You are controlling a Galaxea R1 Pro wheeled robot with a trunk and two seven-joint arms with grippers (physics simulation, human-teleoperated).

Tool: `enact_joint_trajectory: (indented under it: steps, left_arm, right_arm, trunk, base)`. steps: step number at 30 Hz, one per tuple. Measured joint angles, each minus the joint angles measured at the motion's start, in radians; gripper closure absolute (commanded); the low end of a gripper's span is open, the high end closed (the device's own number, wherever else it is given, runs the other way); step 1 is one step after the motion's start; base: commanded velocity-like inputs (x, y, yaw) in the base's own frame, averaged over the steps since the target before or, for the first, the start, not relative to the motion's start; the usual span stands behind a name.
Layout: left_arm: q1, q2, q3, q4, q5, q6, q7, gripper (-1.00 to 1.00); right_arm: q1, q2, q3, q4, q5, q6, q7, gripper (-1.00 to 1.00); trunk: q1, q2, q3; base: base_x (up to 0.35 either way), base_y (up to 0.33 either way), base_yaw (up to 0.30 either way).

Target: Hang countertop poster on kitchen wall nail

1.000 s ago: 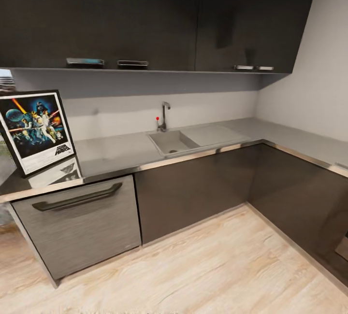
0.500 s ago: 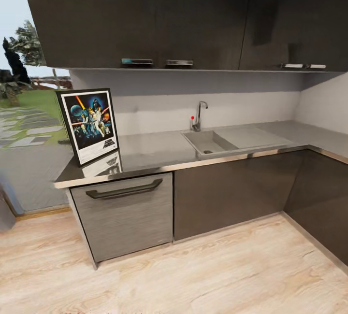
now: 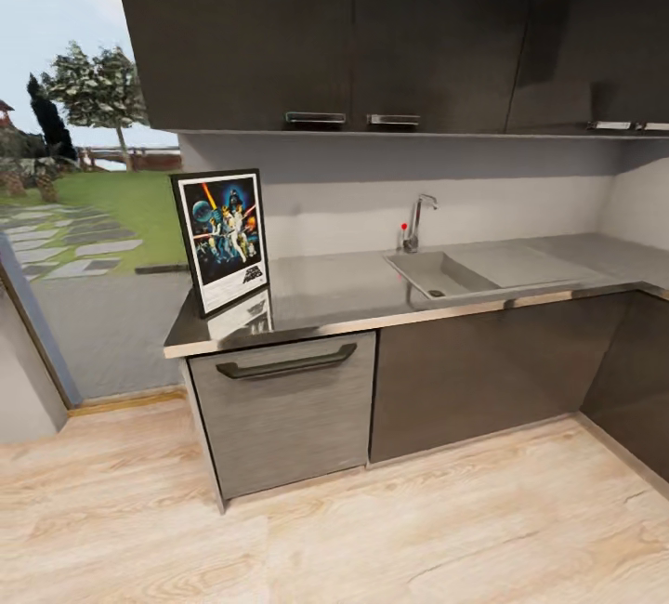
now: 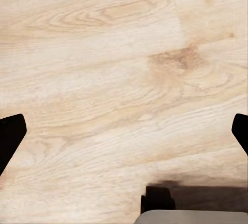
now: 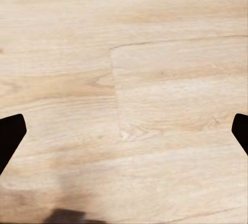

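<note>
Poster (image 3: 223, 239) stands upright at the tabletop's (image 3: 344, 293) left end, long axis vertical. Both end effectors (image 4: 124, 131) (image 5: 124, 131) hang spread wide over wood floor (image 3: 372, 530), so the robot's nowhere near reaching yet.

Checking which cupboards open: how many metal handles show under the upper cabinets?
4: two side by side above the poster's right, the first handle and second handle; two more, the third handle and fourth handle, at the frame's right edge. More may lie beyond.
</note>
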Motion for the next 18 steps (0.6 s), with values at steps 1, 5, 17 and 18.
enact_joint_trajectory:
  steps: [1,5,17,18]
  left_arm:
    - [0.0,0.0,0.0,0.0,0.0,0.0,0.0,-1.0]
    - [0.0,0.0,0.0,0.0,0.0,0.0,0.0,-1.0]
    - [0.0,0.014,0.044,-0.429,0.005,-0.042,-0.007,-1.0]
    - [0.0,0.014,0.046,-0.469,0.005,-0.027,-0.007,-1.0]
  right_arm:
    - [0.0,0.0,0.0,0.0,0.0,0.0,0.0,-1.0]
    - [0.0,0.0,-0.002,0.0,-0.002,0.0,-0.001,-1.0]
    - [0.0,-0.025,-0.113,-0.007,-0.016,-0.115,-0.002,-1.0]
    - [0.0,-0.026,-0.138,-0.009,-0.016,-0.121,-0.001,-1.0]
  trunk:
    - [0.0,0.0,0.0]
    - [0.0,0.0,0.0]
    - [0.0,0.0,0.0]
    - [0.0,0.0,0.0]
  base:
    - [0.0,0.335,0.001]
    - [0.0,0.335,0.001]
    - [0.0,0.098,0.0]
    - [0.0,0.001,0.0]
